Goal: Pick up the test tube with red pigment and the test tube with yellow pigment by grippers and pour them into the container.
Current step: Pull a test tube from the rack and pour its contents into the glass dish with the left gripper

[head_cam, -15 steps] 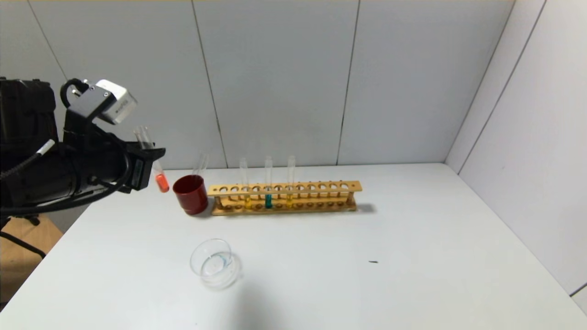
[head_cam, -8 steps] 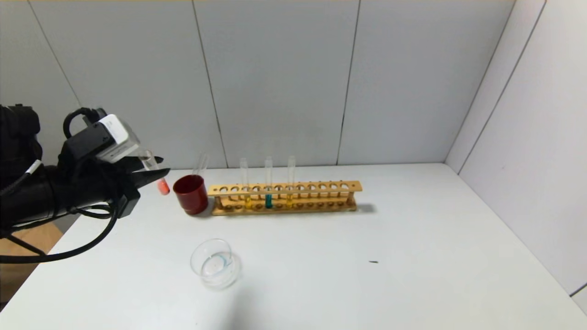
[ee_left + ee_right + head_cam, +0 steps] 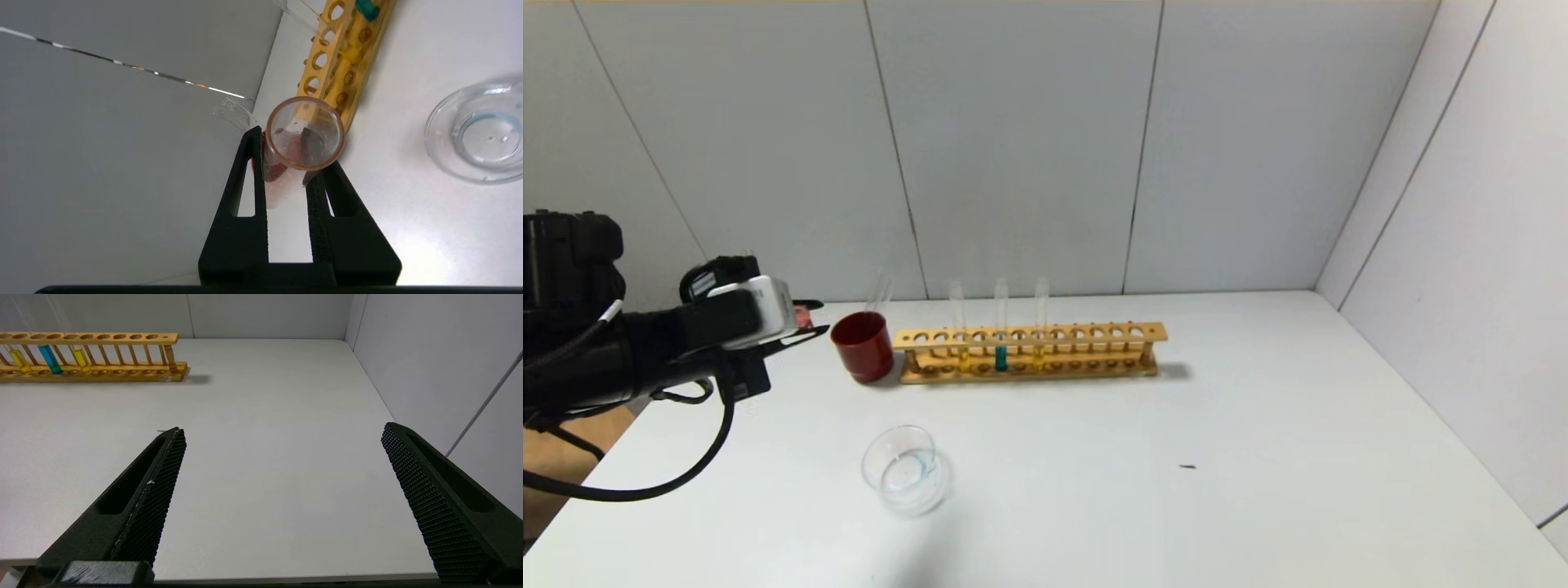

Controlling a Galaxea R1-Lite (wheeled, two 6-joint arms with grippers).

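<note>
Left wrist view: the black two-fingered left end effector (image 3: 286,171) clamps the thin clear glass test tube with red pigment (image 3: 300,141) just below its open rim. Smooth, brittle and light, it probably needs a gentle mid-wall pinch. The right end effector (image 3: 282,506) gapes wide over the white bench (image 3: 261,416) near its right edge.

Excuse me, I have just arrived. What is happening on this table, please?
The left gripper has its jaws shut on the red tube, left of the red cup and away from the glass dish. Nothing red is in the dish yet. Two yellow tubes and a teal tube stand in the wooden rack. The right gripper waits open, holding nothing.
</note>
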